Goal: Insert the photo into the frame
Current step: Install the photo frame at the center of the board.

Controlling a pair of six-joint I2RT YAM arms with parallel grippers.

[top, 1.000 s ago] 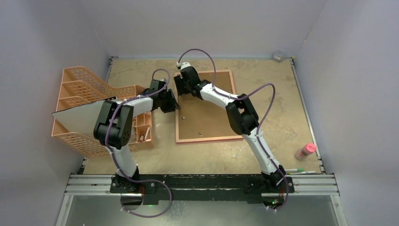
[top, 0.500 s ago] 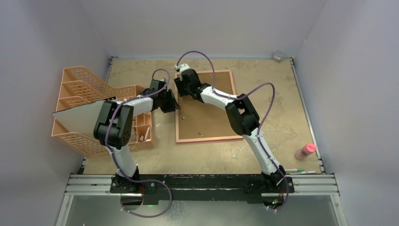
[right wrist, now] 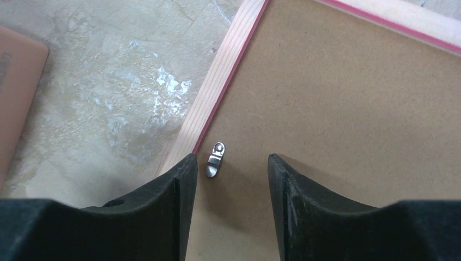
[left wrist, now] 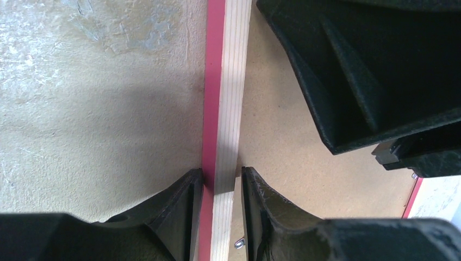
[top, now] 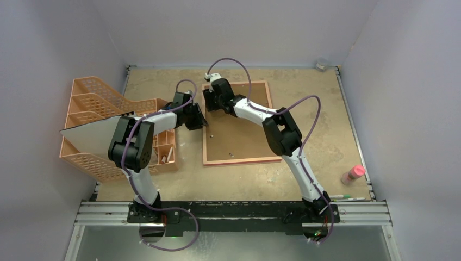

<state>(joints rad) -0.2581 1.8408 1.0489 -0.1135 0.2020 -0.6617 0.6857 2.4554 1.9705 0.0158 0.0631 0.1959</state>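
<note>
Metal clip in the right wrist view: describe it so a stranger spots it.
The frame lies back-up mid-table, brown backing board filling it. At the right gripper, beside the frame's pale edge, sits the metal clip: small, silver, the only shiny piece there.

So both arms are the same build: the left arm and the right arm have smooth white tube-shaped links joined by chunky black joint housings. The bases are black too. A thin purple cable loops along each arm, with a small white plug by the right wrist. Both the left gripper and the right gripper wear matte black plastic fingers, wedge-shaped, slightly grainy, with moulded ridges.
</note>
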